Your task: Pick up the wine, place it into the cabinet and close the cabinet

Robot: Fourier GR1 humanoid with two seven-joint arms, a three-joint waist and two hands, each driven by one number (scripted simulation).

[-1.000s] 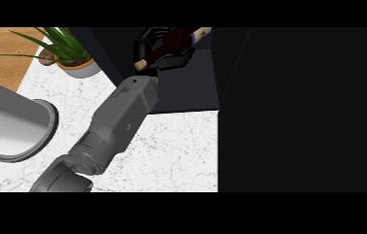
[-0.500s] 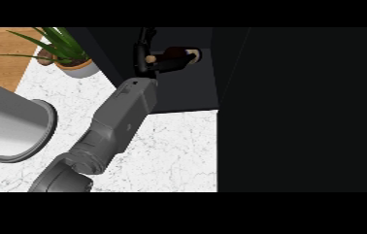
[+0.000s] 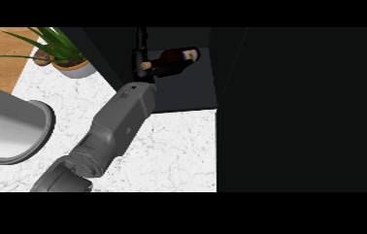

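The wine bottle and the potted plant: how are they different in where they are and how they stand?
The wine bottle lies on its side inside the dark cabinet; the potted plant stands upright on the white counter. The left hand is at the bottle; nothing touches the plant. The bottle is dark brown; the plant is green, in a pale pot.

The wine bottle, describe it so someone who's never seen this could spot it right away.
Find the dark cabinet at the top of the white marble counter. Inside its opening, just past the black left hand, lies the wine bottle. It is the only dark brown thing there, with a pale label patch.
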